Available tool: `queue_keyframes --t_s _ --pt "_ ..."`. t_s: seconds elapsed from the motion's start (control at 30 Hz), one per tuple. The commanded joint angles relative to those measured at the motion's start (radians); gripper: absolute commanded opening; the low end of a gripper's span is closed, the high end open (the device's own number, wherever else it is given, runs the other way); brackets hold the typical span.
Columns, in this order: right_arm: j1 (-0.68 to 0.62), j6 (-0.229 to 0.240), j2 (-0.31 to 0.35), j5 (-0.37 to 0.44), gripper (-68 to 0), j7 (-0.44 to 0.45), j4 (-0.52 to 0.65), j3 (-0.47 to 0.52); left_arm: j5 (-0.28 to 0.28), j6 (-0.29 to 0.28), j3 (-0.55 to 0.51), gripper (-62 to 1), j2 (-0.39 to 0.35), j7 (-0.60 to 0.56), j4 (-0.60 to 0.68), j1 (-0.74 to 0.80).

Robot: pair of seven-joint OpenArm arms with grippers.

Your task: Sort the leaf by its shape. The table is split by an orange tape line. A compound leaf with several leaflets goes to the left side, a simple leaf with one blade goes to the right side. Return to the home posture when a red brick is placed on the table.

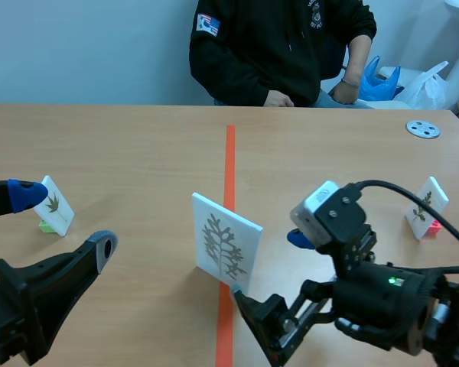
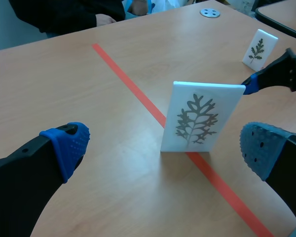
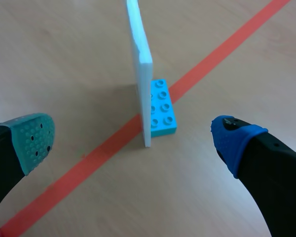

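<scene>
A white card [image 1: 226,245] printed with a grey, many-branched leaf stands upright on the orange tape line [image 1: 229,153] at the table's middle. In the right wrist view the card [image 3: 140,74] is edge-on, held in a light-blue brick base [image 3: 161,106]. My right gripper [image 1: 275,271] is open just right of the card; in its own view the gripper [image 3: 133,140] sits near the card's edge without touching it. My left gripper [image 1: 67,219] is open at the left, well short of the card [image 2: 200,116]. In its own view the left gripper [image 2: 163,148] frames the card's printed face.
A small leaf card [image 1: 55,205] on a green base stands at the left, close to my left gripper. Another small leaf card [image 1: 426,206] on a pink base stands at the right. A grey disc [image 1: 422,128] lies far right. A person [image 1: 279,50] sits across the table.
</scene>
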Motion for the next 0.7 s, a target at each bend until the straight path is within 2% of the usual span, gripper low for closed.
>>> queue_keyframes --t_s 0.0,0.27,0.43,0.67 --pt "0.034 0.0 -0.016 -0.005 0.4 0.03 -0.017 -0.014 -0.006 0.002 0.003 1.4 0.002 -0.011 0.011 -0.003" --pt "0.152 -0.063 -0.12 -0.085 0.4 0.125 -0.232 -0.127 -0.006 0.002 0.003 1.4 0.002 -0.01 0.011 -0.003" --pt "0.178 -0.091 -0.163 -0.123 0.4 0.177 -0.296 -0.166 -0.006 0.002 0.003 1.4 0.002 -0.01 0.011 -0.003" --pt "0.178 -0.105 -0.175 -0.154 -27.3 0.194 -0.296 -0.18 -0.006 0.002 0.003 1.4 0.002 -0.01 0.011 -0.003"
